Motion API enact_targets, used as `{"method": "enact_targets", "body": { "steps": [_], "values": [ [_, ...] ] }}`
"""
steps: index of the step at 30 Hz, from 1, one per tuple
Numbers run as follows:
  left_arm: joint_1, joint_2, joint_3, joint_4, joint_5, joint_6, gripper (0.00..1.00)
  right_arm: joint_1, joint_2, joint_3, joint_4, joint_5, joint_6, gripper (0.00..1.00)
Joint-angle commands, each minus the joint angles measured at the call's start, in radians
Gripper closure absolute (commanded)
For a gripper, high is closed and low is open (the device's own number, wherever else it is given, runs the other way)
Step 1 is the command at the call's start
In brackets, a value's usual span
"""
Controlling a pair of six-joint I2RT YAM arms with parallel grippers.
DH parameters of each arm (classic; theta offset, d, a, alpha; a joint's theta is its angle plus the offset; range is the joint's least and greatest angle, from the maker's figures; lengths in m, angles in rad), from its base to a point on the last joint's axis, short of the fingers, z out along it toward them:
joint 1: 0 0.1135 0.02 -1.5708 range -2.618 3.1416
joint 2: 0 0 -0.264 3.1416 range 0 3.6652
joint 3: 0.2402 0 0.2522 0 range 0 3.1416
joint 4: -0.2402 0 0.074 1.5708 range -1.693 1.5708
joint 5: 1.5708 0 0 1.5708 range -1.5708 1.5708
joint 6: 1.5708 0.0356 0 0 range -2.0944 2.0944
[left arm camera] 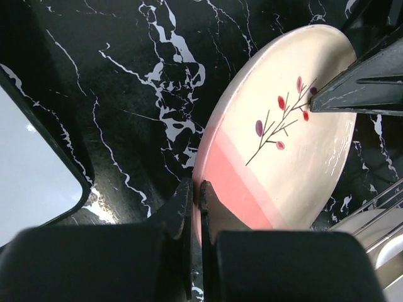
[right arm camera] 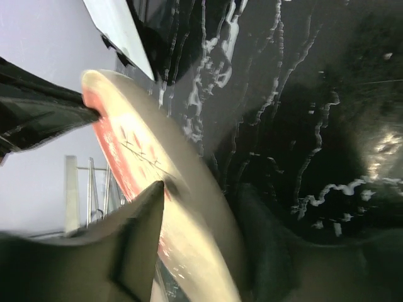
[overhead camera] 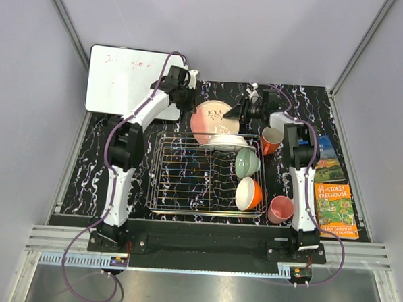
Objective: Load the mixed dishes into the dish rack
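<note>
The pink-cream plate is sitting in the upper middle of the top view, just above the dish rack's top edge, and it is hanging tilted between the two arms over the black marbled table. Its face is showing a cream field, a slanted band of pale pink giving way to stronger pink at one side, and a thin dark sprig with small red and purple leaves. The left gripper is pinching the pink part of the rim, its jaws pressed together on it with only the plate's thickness between them. The right gripper is straddling the opposite rim, one finger lying across the face near the sprig and the other behind; I cannot tell whether it is pressing yet. Along the rack's right side a white plate, a pale green bowl and an orange bowl are standing. An orange mug and a pink cup are waiting on the table to the rack's right.
</note>
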Motion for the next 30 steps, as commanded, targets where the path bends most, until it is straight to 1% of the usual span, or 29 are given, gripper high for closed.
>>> {"method": "enact_targets", "body": {
  "steps": [1, 2, 3, 4, 12, 16, 17, 18, 19, 20, 21, 23, 24, 27, 30],
  "values": [
    [-0.027, 0.003, 0.057, 0.077, 0.053, -0.025, 1.0, 0.023, -0.005, 0.005, 0.084, -0.093, 0.058, 0.66],
    [-0.027, 0.002, 0.054, 0.077, 0.055, -0.023, 1.0, 0.024, -0.006, 0.005, 0.084, -0.094, 0.058, 0.76],
    [-0.027, 0.002, 0.052, 0.077, 0.053, -0.022, 1.0, 0.023, -0.009, 0.0, 0.083, -0.093, 0.058, 0.85],
    [-0.027, 0.0, 0.049, 0.077, 0.052, -0.02, 1.0, 0.021, -0.014, -0.001, 0.08, -0.093, 0.05, 1.0],
    [-0.027, -0.004, 0.034, 0.077, 0.046, -0.012, 1.0, 0.018, -0.039, -0.009, 0.092, -0.076, 0.047, 1.0],
    [-0.027, -0.006, 0.035, 0.077, 0.036, -0.009, 1.0, 0.011, -0.043, -0.015, 0.156, -0.061, 0.094, 1.0],
    [-0.027, -0.006, 0.035, 0.077, 0.033, -0.006, 0.98, 0.006, -0.045, -0.023, 0.181, -0.058, 0.116, 1.0],
    [-0.027, -0.009, 0.035, 0.077, 0.029, -0.006, 0.9, 0.003, -0.043, -0.026, 0.243, -0.056, 0.163, 1.0],
    [-0.025, -0.012, 0.034, 0.075, 0.012, -0.008, 0.59, 0.0, -0.042, -0.028, 0.27, -0.052, 0.185, 1.0],
    [-0.024, -0.021, 0.032, 0.075, 0.004, -0.005, 0.51, -0.003, -0.043, -0.028, 0.293, -0.045, 0.202, 1.0],
    [-0.022, -0.029, 0.031, 0.075, -0.003, -0.003, 0.47, -0.003, -0.043, -0.026, 0.32, -0.038, 0.217, 1.0],
    [-0.012, -0.056, 0.023, 0.074, -0.025, 0.001, 0.12, -0.003, -0.049, -0.021, 0.345, -0.009, 0.223, 1.0],
    [-0.002, -0.069, 0.017, 0.075, -0.037, 0.0, 0.01, -0.005, -0.049, -0.017, 0.36, 0.002, 0.226, 1.0],
    [0.024, -0.127, 0.001, 0.072, -0.059, 0.008, 0.01, -0.005, -0.057, 0.002, 0.391, 0.037, 0.23, 1.0],
    [0.062, -0.2, -0.028, 0.069, -0.047, 0.008, 0.01, -0.012, -0.08, 0.015, 0.408, 0.077, 0.219, 1.0]
  ]
}}
